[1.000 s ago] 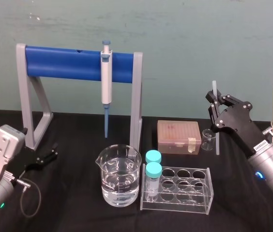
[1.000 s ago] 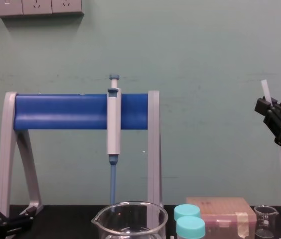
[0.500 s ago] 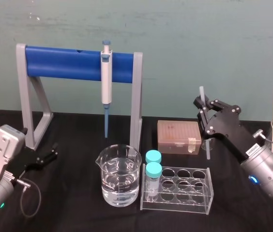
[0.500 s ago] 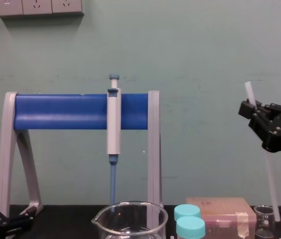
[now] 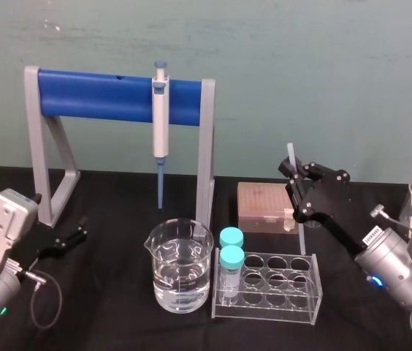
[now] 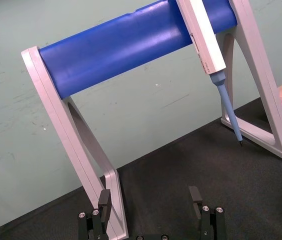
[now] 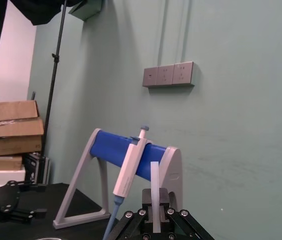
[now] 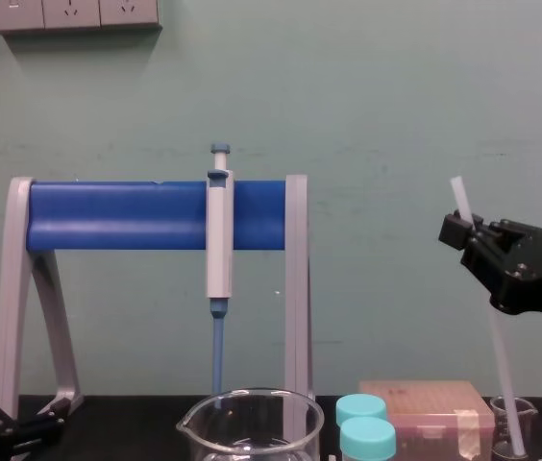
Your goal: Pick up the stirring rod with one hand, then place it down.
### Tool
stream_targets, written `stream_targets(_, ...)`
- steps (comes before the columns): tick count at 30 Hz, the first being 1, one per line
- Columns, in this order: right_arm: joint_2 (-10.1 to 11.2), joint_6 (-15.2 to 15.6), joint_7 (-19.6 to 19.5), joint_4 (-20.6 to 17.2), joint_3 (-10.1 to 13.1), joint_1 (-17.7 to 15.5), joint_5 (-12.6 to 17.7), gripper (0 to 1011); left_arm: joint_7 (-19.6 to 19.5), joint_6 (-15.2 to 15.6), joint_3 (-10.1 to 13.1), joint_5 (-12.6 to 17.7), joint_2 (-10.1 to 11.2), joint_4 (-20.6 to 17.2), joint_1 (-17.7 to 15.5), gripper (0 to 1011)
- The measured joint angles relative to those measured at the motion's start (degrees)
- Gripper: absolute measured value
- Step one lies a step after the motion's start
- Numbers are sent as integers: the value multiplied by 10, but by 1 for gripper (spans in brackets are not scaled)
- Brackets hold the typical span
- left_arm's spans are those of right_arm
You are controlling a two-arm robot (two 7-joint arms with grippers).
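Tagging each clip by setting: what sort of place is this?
Probably a laboratory bench: a pipette hangs on a blue stand, a beaker of clear liquid sits beside a tube rack, the right gripper holds a stirring rod; the left gripper lies parked near the stand.

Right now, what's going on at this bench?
The right gripper is shut on the stirring rod, holding it near its upper end, slightly tilted, above the black table. The rod's lower end hangs near the small beaker beside the pink box; whether it touches anything is unclear. The left gripper rests open on the table by the pipette stand.
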Motion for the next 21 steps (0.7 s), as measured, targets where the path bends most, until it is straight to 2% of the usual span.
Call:
stream_targets(10, 5, 11, 8, 2, -10, 0, 11, 68, 0, 0, 0, 0, 0, 0, 0, 1000)
stream_targets(21, 8, 22, 11, 23, -19, 8, 15, 68, 0, 0, 0, 0, 0, 0, 0, 1000)
